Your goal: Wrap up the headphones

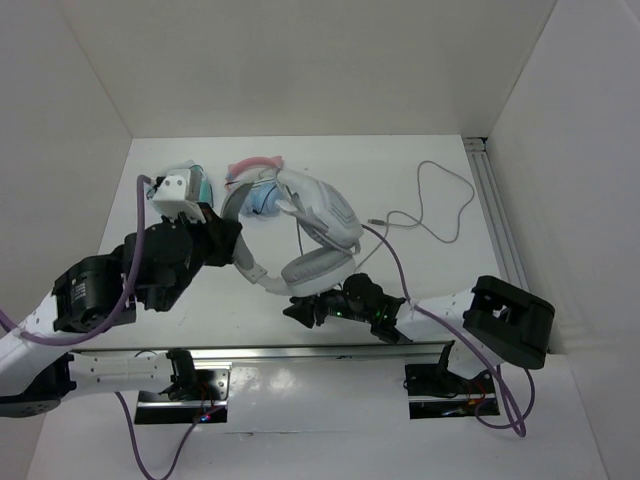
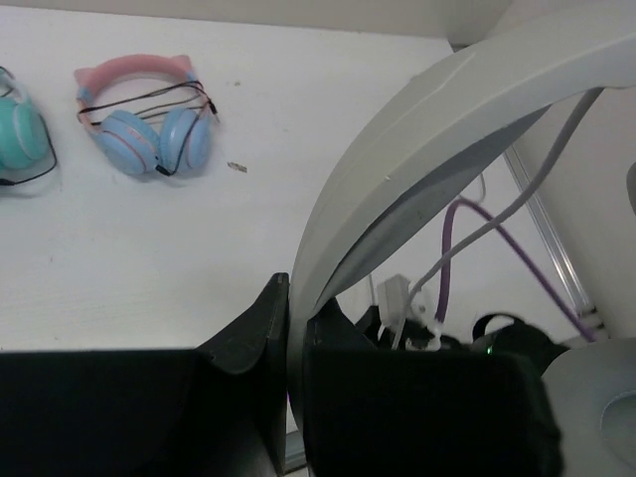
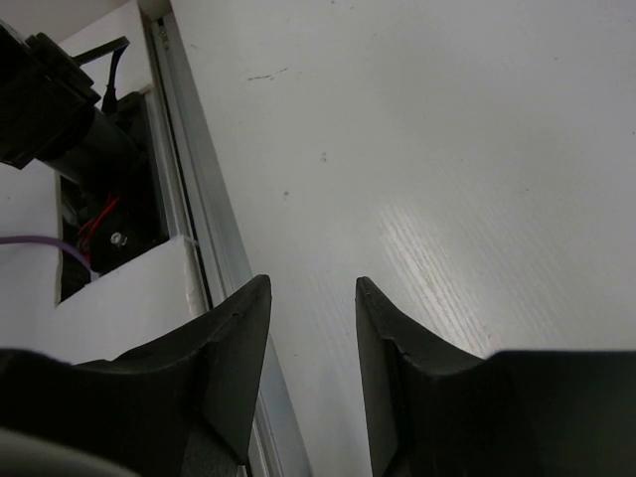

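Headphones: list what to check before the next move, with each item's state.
1. Left gripper shut on the headphones at the headband: ok.
2. Right gripper open and empty: ok.
3. Cable wound up: not ok, it lies loose on the table.
4. Pink pair apart from the cable: ok.
5. Lower ear cup resting on the table: cannot tell.

White table, boxed by plain white walls: back wall at 12 o'clock, left wall at 9, right wall at 3. A metal rail runs along its 3 o'clock edge, a second rail at 6. Light is even, shadows soft.
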You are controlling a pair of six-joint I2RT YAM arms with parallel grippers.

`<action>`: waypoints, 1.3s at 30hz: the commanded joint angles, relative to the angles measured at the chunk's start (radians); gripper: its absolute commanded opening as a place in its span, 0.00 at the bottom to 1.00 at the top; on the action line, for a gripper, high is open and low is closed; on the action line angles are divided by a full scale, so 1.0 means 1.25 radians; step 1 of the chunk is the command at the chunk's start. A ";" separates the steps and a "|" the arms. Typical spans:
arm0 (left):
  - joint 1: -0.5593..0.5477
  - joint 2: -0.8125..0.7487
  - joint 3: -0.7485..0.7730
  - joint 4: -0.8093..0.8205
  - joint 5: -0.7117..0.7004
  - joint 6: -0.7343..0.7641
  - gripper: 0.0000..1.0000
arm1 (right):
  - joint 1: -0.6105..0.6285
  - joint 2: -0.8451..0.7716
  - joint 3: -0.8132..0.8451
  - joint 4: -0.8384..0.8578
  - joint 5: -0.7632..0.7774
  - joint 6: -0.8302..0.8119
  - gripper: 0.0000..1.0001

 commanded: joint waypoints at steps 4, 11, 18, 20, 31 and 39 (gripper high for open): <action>0.018 0.091 0.131 0.008 -0.229 -0.175 0.00 | 0.038 0.017 -0.038 0.123 -0.019 0.020 0.45; 0.325 0.238 0.302 0.008 -0.012 -0.135 0.00 | 0.123 0.002 -0.101 0.147 0.054 0.028 0.45; 0.488 0.334 0.405 -0.007 0.146 -0.141 0.00 | 0.162 0.049 -0.110 0.181 0.081 0.045 0.45; 0.488 0.334 0.373 -0.007 0.130 -0.169 0.00 | 0.170 0.067 -0.091 0.188 0.060 0.052 0.45; 0.610 0.307 0.242 0.037 0.185 -0.232 0.00 | 0.229 0.219 -0.001 0.257 -0.035 0.076 0.50; 0.686 0.340 0.290 0.030 0.249 -0.202 0.00 | 0.251 0.271 -0.015 0.329 -0.006 0.092 0.32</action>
